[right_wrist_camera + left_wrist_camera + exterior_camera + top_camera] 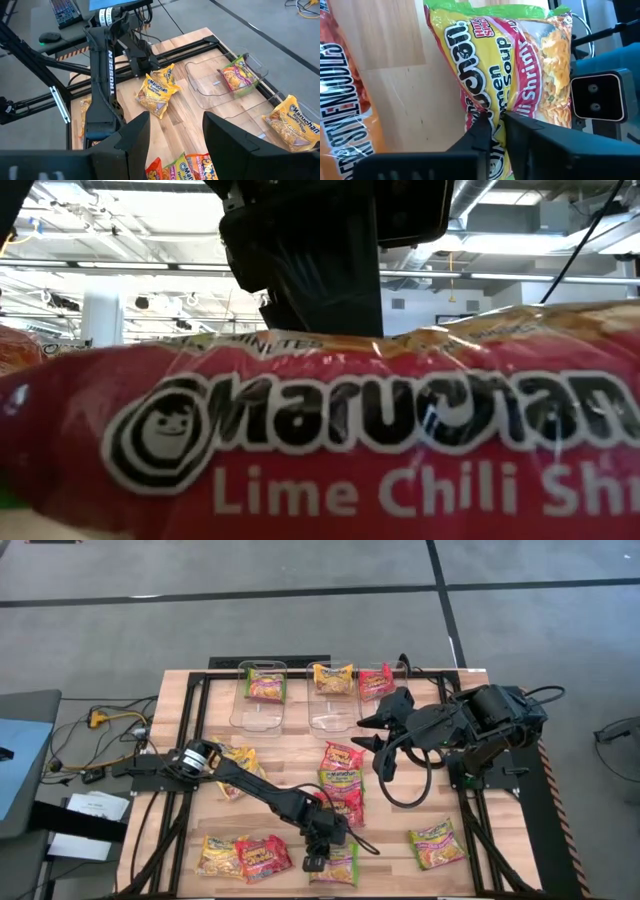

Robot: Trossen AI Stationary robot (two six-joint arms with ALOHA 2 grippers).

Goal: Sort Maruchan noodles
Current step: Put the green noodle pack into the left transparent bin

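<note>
Three packets (265, 684) sit in the clear bins (258, 710); roughly nine lie loose on the counter (390, 850). Left gripper (318, 862) fingers pinched shut on green-edged Lime Chili Shrimp packet (520, 75) at near edge. Right gripper (368, 730) fingers spread, empty, above counter.

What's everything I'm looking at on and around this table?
Clear plastic bins: three, side by side at the far edge.
Green-edged packet: one, in the left bin.
Yellow packet: one, in the middle bin.
Red packet: one, in the right bin.
Loose noodle packets: about nine; green, yellow, red; mid-table and near edge.
Lime chili shrimp packet: one, green-edged, near edge.
Wooden table: one.
Cables: on the floor, left.
Left gripper: shut on the lime chili shrimp packet's edge.
Right gripper: open, raised near the bins.
</note>
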